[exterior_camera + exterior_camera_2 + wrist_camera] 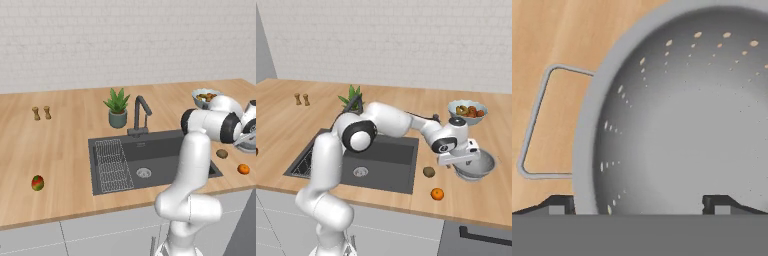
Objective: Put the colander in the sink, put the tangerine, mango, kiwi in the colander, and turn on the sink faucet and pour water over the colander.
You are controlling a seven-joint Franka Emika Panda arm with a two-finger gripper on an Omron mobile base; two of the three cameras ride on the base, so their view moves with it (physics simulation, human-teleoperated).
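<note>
- Colander (677, 125): silvery metal bowl, punched with small holes, a thin wire loop handle on its side; it sits upright on the wooden counter (476, 200), to the right of the sink (381, 165), mouth facing up.
- Gripper (639, 205) hangs right over the colander's rim, jaws spread wide, one fingertip (559, 206) outside the wall on the handle side and the other inside the bowl; nothing is pinched.
- Tangerine (437, 194) lies nearest the counter's front edge, between sink and colander, apart from both.
- Kiwi (429, 172) lies just behind the tangerine, close to the sink's right rim, its long axis roughly along the counter's front edge.
- Sink is a dark grey basin with a round drain and a wire rack (113, 165) at its left end.
- Mango (37, 183) rests well to the left of the sink, standing roughly on end.
- Sink faucet (140, 116) stands behind the sink, beside a potted plant (117, 107).
- Pale fruit bowl (467, 111) stands behind the colander; two small shakers (41, 113) are far left of the sink.
</note>
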